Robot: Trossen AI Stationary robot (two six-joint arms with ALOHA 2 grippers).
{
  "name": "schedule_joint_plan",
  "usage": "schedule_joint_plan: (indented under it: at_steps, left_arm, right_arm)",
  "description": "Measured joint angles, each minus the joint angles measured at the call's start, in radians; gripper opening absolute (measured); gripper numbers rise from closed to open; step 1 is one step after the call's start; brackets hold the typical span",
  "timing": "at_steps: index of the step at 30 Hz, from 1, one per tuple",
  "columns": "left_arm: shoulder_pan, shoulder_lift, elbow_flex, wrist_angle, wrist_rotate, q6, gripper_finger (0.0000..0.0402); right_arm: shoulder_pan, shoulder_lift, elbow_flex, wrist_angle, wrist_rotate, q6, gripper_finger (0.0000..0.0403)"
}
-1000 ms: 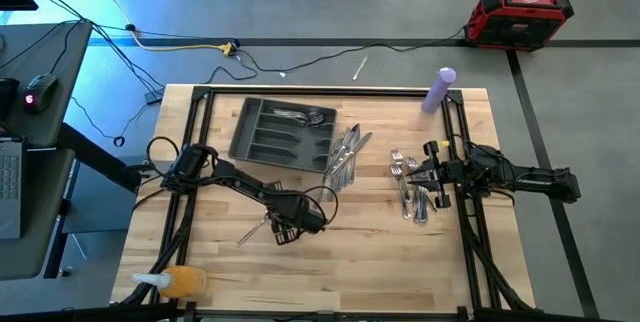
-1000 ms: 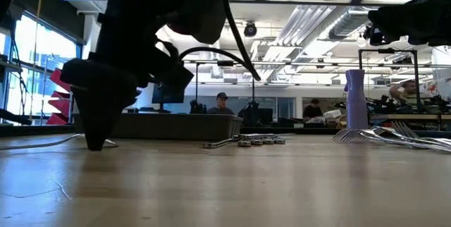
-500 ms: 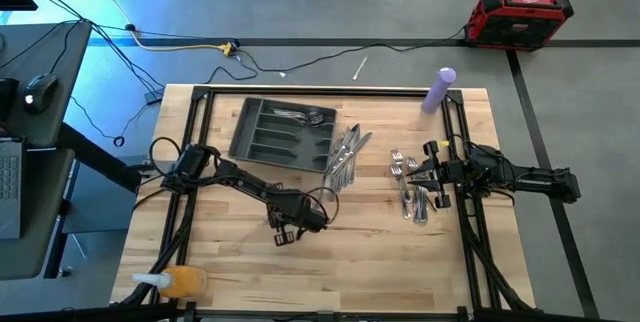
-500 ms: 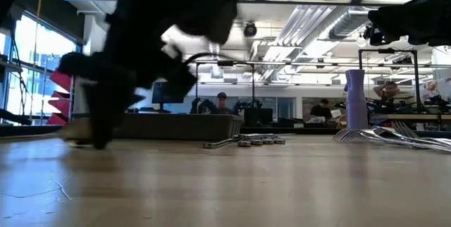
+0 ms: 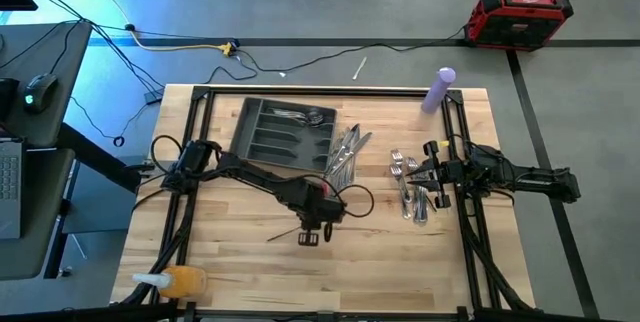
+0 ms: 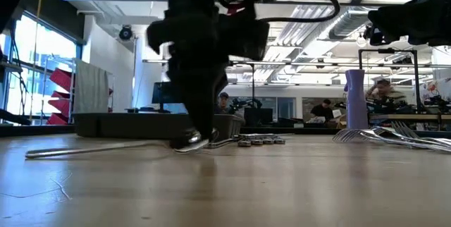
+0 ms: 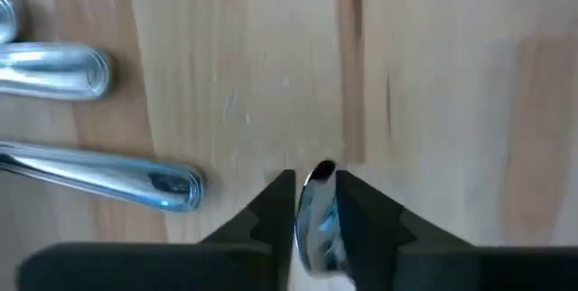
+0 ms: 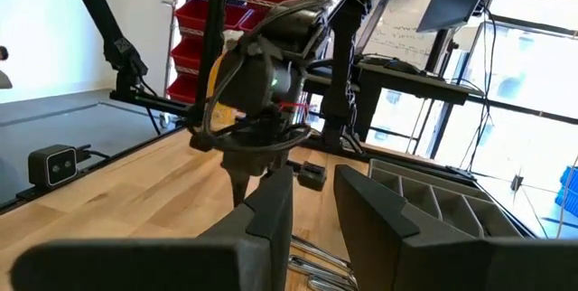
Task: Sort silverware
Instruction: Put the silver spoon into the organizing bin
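Observation:
A slim silver utensil lies low over the near middle of the table, and my left gripper is shut on its right end. In the low view its long shaft stretches away from the gripper. The dark grey tray stands at the far left with some silverware in one compartment. A loose heap of silverware lies beside the tray, and several forks lie at the right. My right gripper waits above those forks, slightly open and empty. My left gripper pinches the utensil's rounded end between its two fingers. The fingers come from above, pointing steeply down. The gripped end sits just over the wood, and the shaft runs almost level toward the table's left; whether its free end touches, I cannot tell.
A purple bottle stands at the far right corner and an orange spray bottle lies at the near left corner. Two loose handles lie close to my left gripper. Bare wood spreads along the near side.
My left gripper has taken hold of the utensil, moved toward the table's right edge and risen a little, tipping steeper and rolling about its own axis. The utensil has travelled with it and swung about, its shaft now trailing to the left.

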Motion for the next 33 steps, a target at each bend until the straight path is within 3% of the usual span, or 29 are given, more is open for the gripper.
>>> schedule_joint_plan:
  at_steps: [8,13,16,21,25,28,33]
  left_arm:
    - [-0.015,-0.001,0.081,-0.169,0.031,-0.189,0.0144]
    - [-0.074,-0.001,0.068,-0.216,0.115,-0.274,0.0154]
    - [-0.09,0.0,0.021,-0.187,0.111,-0.292,0.0151]
    - [-0.087,-0.002,-0.081,-0.101,0.108,-0.354,0.0124]
    - [-0.076,-0.006,-0.112,-0.102,0.081,-0.335,0.0069]
    - [-0.055,-0.003,-0.087,-0.122,0.084,-0.272,0.0014]
    - [-0.007,0.006,0.043,-0.313,-0.037,-0.12,0.0004]
  right_arm:
    - [0.0,0.0,0.0,0.0,0.0,0.0,0.0073]
    - [0.0,0.0,0.0,0.0,0.0,0.0,0.0073]
    - [0.0,0.0,0.0,0.0,0.0,0.0,0.0073]
    - [0.0,0.0,0.0,0.0,0.0,0.0,0.0073]
    - [0.0,0.0,0.0,0.001,0.0,0.0,0.0073]
    - [0.0,0.0,0.0,0.0,0.0,-0.002,0.0073]
    - [0.0,0.0,0.0,-0.001,-0.001,-0.009,0.0073]
